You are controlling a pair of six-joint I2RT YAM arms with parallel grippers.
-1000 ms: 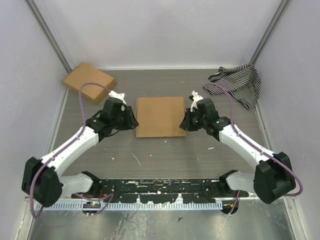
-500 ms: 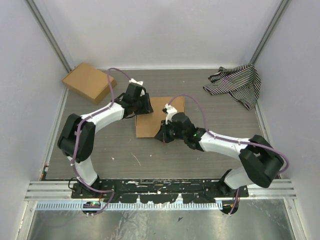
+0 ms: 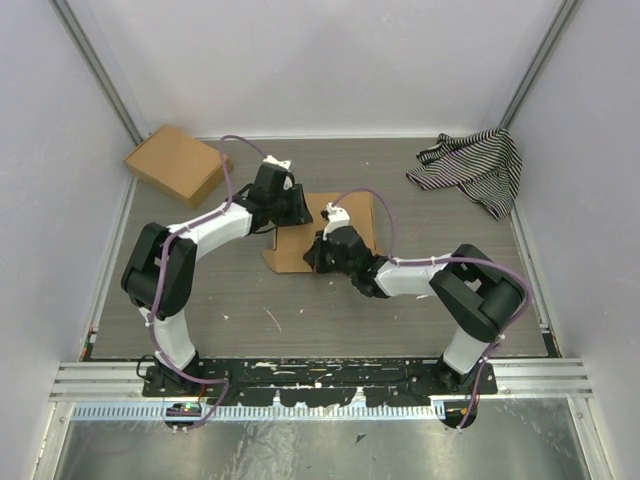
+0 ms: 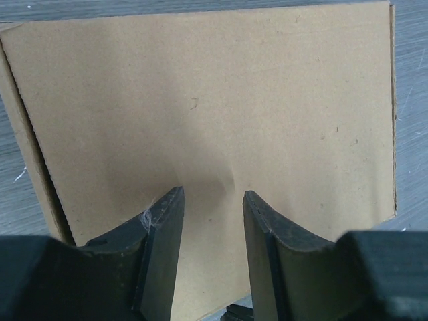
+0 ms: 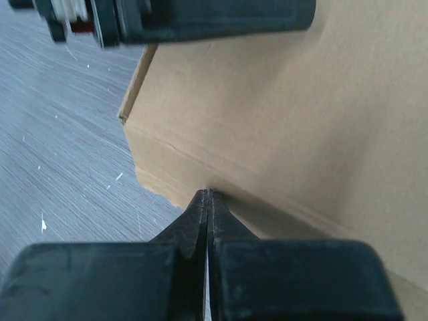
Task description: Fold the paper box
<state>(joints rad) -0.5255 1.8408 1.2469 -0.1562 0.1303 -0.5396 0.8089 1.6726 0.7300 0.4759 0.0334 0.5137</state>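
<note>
brown corrugated cardboard, plain and die-cut, makes up the paper box (image 3: 292,252), which lies flat and closed-looking at the middle of the top view, on the grey wood-grain bench (image 3: 400,310). it looks light and fairly stiff across its panels but weak along its creases, so it would likely slide on the bench if pushed from one side only, and dent under a pointed press. the smooth top gives little to pinch. the thin edges and the flap seam on the left of the left wrist view seem the better places to take hold.

the left hand (image 4: 212,197) has its fingers partly spread and gripping nothing, low over the top panel, where a faint dimple shows between them. the right hand (image 5: 208,194) is closed tight, tips together against the box's side crease, with nothing seen between them.

the bench carries white scuffs. a second brown cardboard slab (image 3: 177,163) sits upper left and a black-and-white striped cloth (image 3: 472,168) upper right, both well apart from the box. pale walls (image 3: 330,60) enclose three sides.
</note>
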